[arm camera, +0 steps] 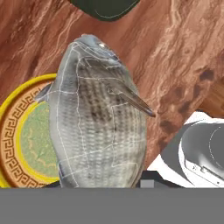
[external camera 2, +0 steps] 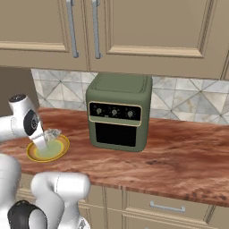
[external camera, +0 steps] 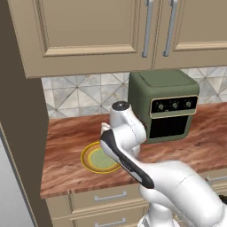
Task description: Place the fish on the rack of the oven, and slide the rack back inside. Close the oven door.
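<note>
1. At your far left sits the yellow-rimmed plate (external camera 2: 47, 150) on the counter (external camera 2: 179, 161); the fish (arm camera: 96, 118) is just above it, and the pincer (external camera 2: 44, 138) looks clamped on the fish, though the fingertips are hidden.
2. The fish could slip out as you lift; its rounded, smooth body gives the jaws little to bite on, and a fast swing would shake it loose.
3. To the right stands the green toaster oven (external camera 2: 118, 112); a wide sweep of the arm could clip it.
4. The hand view gives you the fish close up, over the plate's rim; in the left base view the arm covers the fish, leaving part of the plate.
</note>
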